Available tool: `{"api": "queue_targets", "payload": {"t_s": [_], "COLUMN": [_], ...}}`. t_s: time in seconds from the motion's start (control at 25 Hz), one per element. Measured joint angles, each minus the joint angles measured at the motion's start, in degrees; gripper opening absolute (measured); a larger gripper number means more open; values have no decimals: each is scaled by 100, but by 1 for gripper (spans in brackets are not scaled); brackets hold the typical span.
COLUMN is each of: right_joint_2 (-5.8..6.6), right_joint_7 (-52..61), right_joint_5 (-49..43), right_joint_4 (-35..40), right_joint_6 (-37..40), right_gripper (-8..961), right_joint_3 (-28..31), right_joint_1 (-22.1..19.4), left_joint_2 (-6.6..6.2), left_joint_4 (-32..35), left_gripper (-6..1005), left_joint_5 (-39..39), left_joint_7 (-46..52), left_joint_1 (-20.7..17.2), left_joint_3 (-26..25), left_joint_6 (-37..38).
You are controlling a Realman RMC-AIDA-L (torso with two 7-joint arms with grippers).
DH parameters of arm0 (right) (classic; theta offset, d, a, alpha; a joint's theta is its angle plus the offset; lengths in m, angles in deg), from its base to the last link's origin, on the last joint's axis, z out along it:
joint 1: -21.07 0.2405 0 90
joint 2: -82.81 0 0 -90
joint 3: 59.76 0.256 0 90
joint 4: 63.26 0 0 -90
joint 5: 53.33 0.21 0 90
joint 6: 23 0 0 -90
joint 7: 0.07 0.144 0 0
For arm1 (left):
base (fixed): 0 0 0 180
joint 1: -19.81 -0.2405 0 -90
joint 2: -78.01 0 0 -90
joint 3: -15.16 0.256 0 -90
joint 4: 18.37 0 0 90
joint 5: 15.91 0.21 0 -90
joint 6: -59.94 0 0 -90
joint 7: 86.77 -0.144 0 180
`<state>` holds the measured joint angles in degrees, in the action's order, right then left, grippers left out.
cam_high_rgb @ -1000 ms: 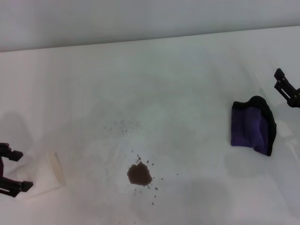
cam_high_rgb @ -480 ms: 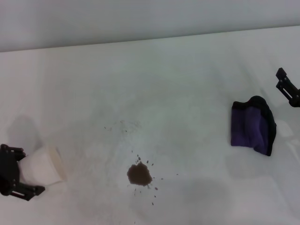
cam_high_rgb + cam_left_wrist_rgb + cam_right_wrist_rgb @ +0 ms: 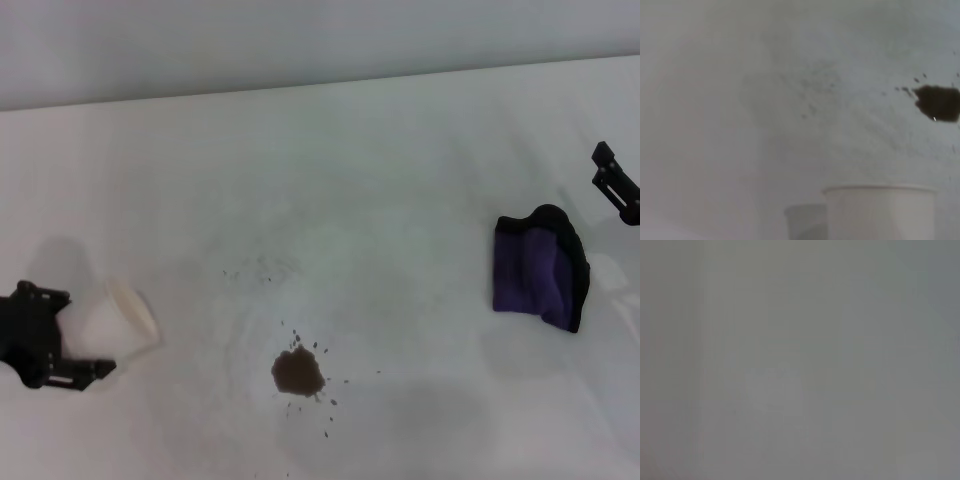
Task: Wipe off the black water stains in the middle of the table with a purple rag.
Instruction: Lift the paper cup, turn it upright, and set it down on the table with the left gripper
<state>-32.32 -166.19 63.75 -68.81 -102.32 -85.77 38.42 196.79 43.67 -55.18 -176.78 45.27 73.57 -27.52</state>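
The left pincer [image 3: 70, 350] is closing around a white paper cup [image 3: 112, 322], tipped on its side on the table [image 3: 380, 160] at the near left, mouth turned toward the stain [image 3: 298, 373]; my guess is it has been used to pour and is being kept out of the wiping path. The stain sits mid-table, ringed with specks, unwiped. The rag [image 3: 540, 268] lies crumpled well to the right, untouched. The right pincer [image 3: 615, 183] hovers just beyond it at the edge; I cannot tell whether it is spread. No writing is legible anywhere.
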Motion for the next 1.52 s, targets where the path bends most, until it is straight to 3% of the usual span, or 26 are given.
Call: {"api": "queue_targets", "payload": {"t_s": [0.16,0.36,0.56,0.84,1.04,1.2,1.4,1.52], "right_joint_2": [0,0,-1,4,13,16,18,17], "right_joint_7": [0,0,0,0,0,0,0,0], "right_joint_5": [-1,0,-2,-10,-10,-10,-10,-10], "right_joint_4": [46,169,355,696,849,927,967,980], "right_joint_6": [0,-7,20,54,250,386,433,436], "right_gripper": [864,864,864,864,865,865,865,864], "right_joint_3": [0,-6,-36,-73,-81,-81,-80,-79], "right_joint_1": [17,46,62,71,89,113,132,129], "left_joint_2": [4,23,39,53,56,57,65,66], "left_joint_4": [178,158,-336,-1287,-2534,-3429,-4359,-4582], "left_gripper": [744,690,692,693,694,693,693,692], "left_joint_5": [-330,-1157,-2985,-5336,-7386,-8588,-9444,-9615], "left_joint_7": [-2,-171,-1230,-2870,-4575,-5506,-6171,-6224], "left_joint_1": [-103,-293,-671,-1111,-1273,-1276,-1230,-1242], "left_joint_3": [1,9,196,762,1103,1341,1387,1382], "left_joint_6": [123,889,1872,2617,2394,2206,1775,1744]}}
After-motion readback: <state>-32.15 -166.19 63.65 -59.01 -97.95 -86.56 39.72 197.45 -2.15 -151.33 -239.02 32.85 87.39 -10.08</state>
